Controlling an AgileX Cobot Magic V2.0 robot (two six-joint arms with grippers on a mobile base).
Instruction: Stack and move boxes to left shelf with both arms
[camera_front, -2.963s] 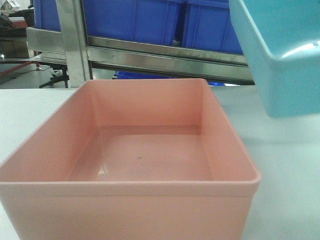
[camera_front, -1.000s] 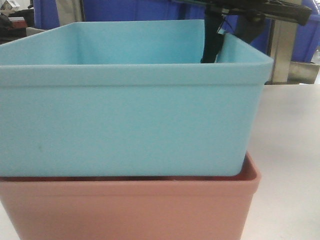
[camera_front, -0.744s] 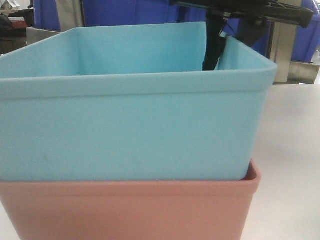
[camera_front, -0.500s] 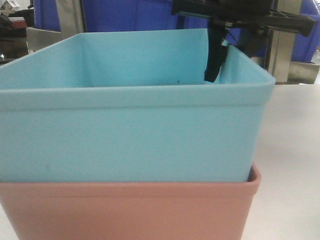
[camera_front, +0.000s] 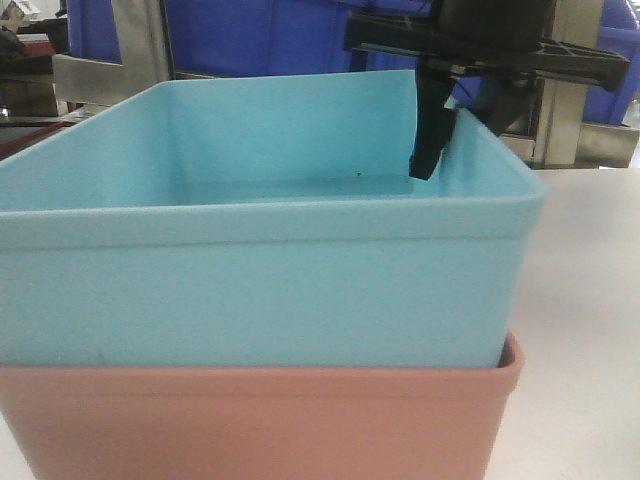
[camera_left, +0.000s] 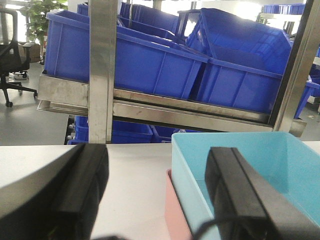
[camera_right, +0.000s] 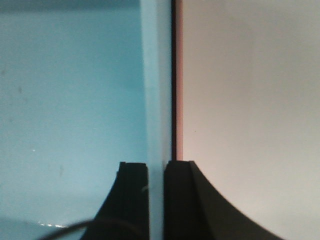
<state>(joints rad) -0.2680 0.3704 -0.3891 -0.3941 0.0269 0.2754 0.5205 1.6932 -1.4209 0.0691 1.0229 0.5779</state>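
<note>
— Two boxes, one stack: the blue box (camera_front: 260, 290) sits partly inside the pink box (camera_front: 250, 420), both on the counter (camera_front: 590, 300). Why is the right claw (camera_front: 462, 125) on it?
— It is clamped on the blue box's right wall, one finger inside and one outside. The wrist view shows that wall pinched between the pads (camera_right: 132, 200), with a sliver of pink rim just beyond. My guess is that it is there to lower the upper box into the lower one.
— And the left claw (camera_left: 157, 155)?
— Spread apart, gripping nothing. It points level, well above the counter and back from the stack. That does not look like the set-up for a matching pinch.
— Is the blue one fully down?
— Much of its wall shows above the pink rim. Whether it can go deeper I cannot tell.
— Where to, then?
— A steel rack (camera_left: 190, 112) stands behind the counter, loaded with dark blue bins (camera_left: 150, 65), and the stack lies apart from it. Stacking is still under way, carrying not yet begun
</note>
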